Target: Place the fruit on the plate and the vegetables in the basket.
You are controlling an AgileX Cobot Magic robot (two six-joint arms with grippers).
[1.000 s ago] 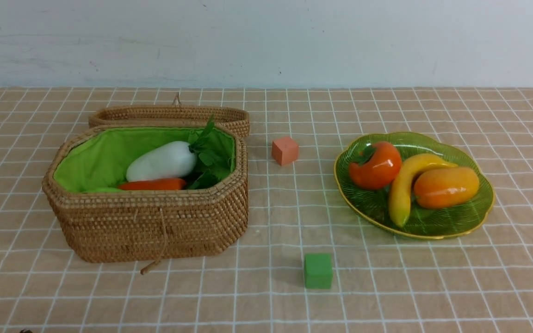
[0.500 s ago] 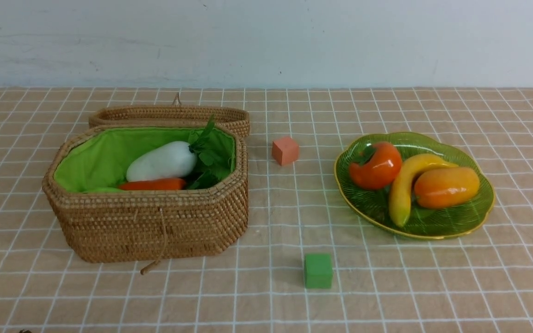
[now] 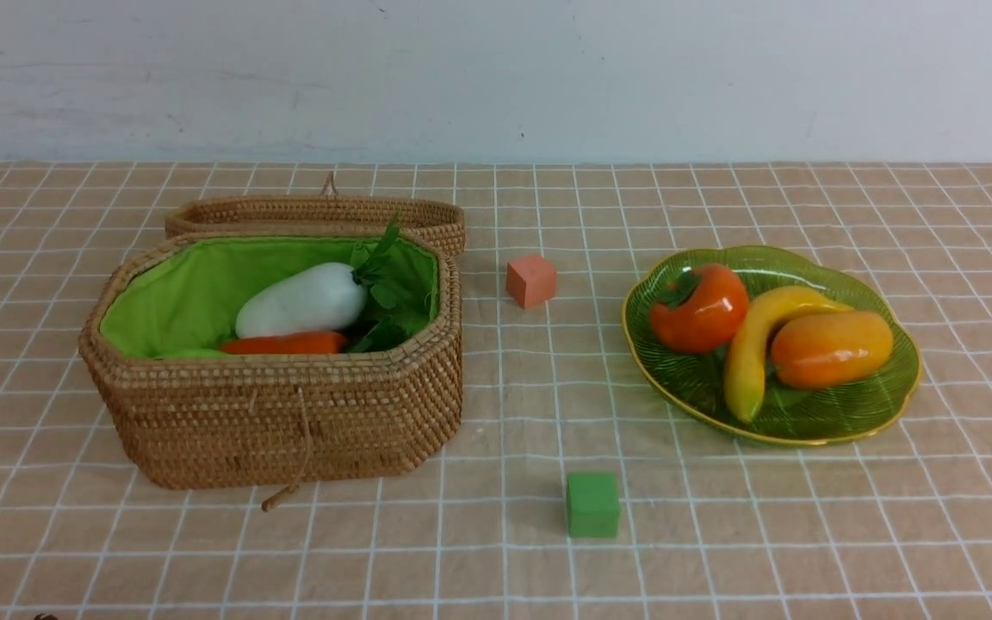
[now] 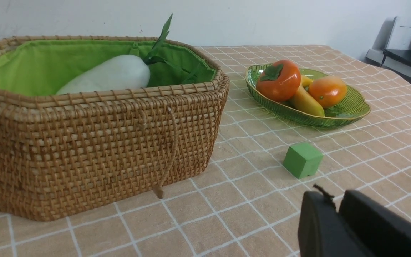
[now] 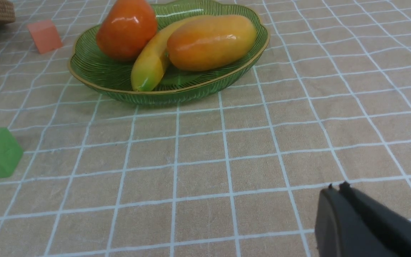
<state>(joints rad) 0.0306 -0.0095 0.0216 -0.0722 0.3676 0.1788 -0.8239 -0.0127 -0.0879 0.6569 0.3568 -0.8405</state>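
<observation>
Now fruit [image 3: 771,340] on plate [image 3: 883,405], radish [image 3: 302,300] in basket [image 3: 272,422]

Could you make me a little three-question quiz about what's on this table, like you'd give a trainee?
1. True or false: the banana lies on the plate.
2. Which thing shows white in the basket? A) radish B) egg C) cup
3. Fill in: the cube nearer the robot is ____.

Key:
1. True; it rests between the persimmon and the mango.
2. A, the radish, with the carrot in front of it.
3. Green: the green cube sits on the cloth nearer the robot than the orange-pink cube.
</observation>
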